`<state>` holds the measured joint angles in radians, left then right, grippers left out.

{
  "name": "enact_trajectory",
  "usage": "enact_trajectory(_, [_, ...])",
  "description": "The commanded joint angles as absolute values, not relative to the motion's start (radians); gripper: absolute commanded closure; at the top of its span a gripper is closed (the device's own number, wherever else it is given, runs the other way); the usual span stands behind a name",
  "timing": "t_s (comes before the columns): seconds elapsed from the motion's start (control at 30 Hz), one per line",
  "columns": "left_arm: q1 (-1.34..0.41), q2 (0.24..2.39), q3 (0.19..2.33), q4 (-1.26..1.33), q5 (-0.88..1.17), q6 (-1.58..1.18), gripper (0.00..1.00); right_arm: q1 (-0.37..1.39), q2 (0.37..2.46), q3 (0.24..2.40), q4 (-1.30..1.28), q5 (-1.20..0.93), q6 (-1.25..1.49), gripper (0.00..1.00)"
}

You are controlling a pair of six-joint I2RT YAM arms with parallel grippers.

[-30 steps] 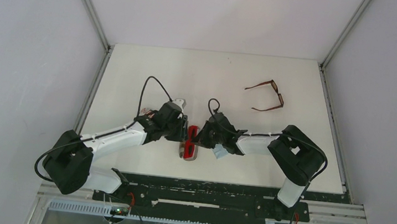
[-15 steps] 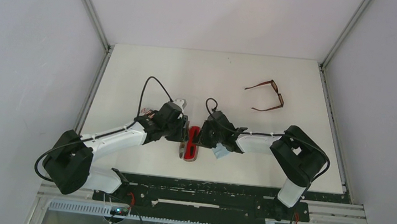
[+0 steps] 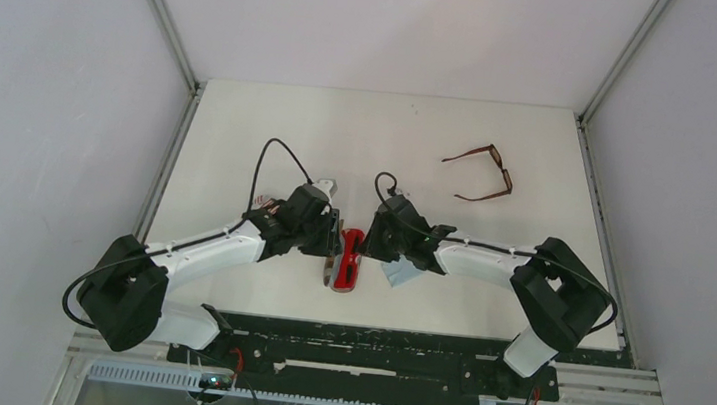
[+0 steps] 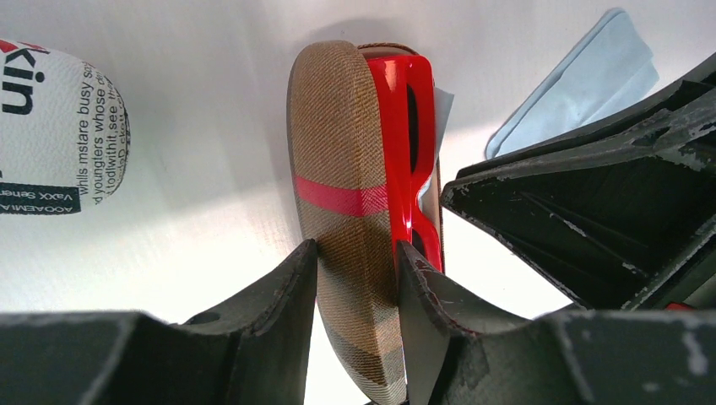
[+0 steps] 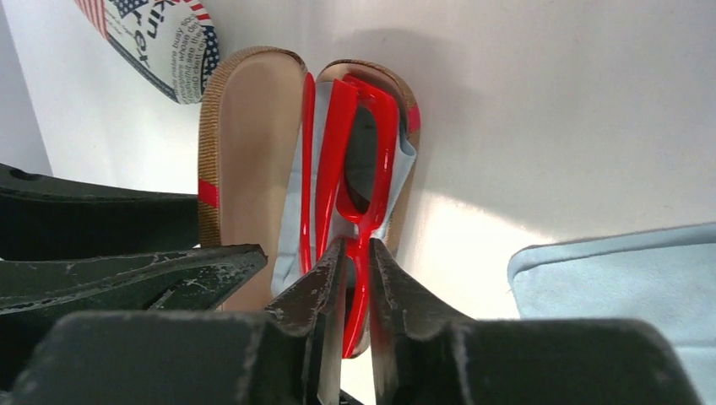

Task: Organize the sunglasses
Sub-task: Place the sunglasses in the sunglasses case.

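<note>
The red sunglasses (image 3: 350,245) (image 5: 359,169) lie folded in the open brown plaid case (image 3: 339,279) (image 5: 245,152), on a light blue cloth (image 5: 293,219) lining it. My left gripper (image 3: 334,245) (image 4: 355,253) is shut on the case's raised lid (image 4: 338,169), one finger on each face. My right gripper (image 3: 362,248) (image 5: 356,249) stands over the case, jaws a narrow gap apart, with the red frame's lower rim between them. The dark brown sunglasses (image 3: 486,173) lie unfolded at the back right of the table.
A flag-print oval case (image 3: 324,189) (image 4: 59,126) (image 5: 160,42) lies just behind my left gripper. A second light blue cloth (image 3: 402,274) (image 4: 583,84) (image 5: 625,287) lies flat under my right wrist. The two grippers are almost touching over the case.
My right gripper's jaws have parted slightly around the red frame, and the right arm's elbow has swung out to the right. The left gripper has kept its hold on the lid.
</note>
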<state>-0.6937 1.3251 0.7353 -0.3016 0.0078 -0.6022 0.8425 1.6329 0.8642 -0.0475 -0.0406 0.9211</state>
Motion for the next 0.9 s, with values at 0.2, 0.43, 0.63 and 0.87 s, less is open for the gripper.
enact_trajectory(0.2, [-0.701, 1.313, 0.782, -0.282, 0.036, -0.612, 0.57, 0.850, 1.627, 0.906, -0.054, -0.044, 0.885, 0.95])
enact_trajectory(0.43, [-0.701, 1.315, 0.785, -0.282, 0.040, -0.610, 0.57, 0.850, 1.675, 0.930, -0.044, -0.064, 0.882, 0.96])
enact_trajectory(0.63, [-0.701, 1.315, 0.784, -0.282, 0.041, -0.611, 0.57, 0.854, 1.712, 0.956, -0.060, -0.069, 0.877, 0.97])
enact_trajectory(0.87, [-0.703, 1.318, 0.793, -0.282, 0.046, -0.609, 0.57, 0.863, 1.750, 0.981, -0.087, -0.073, 0.869, 0.98])
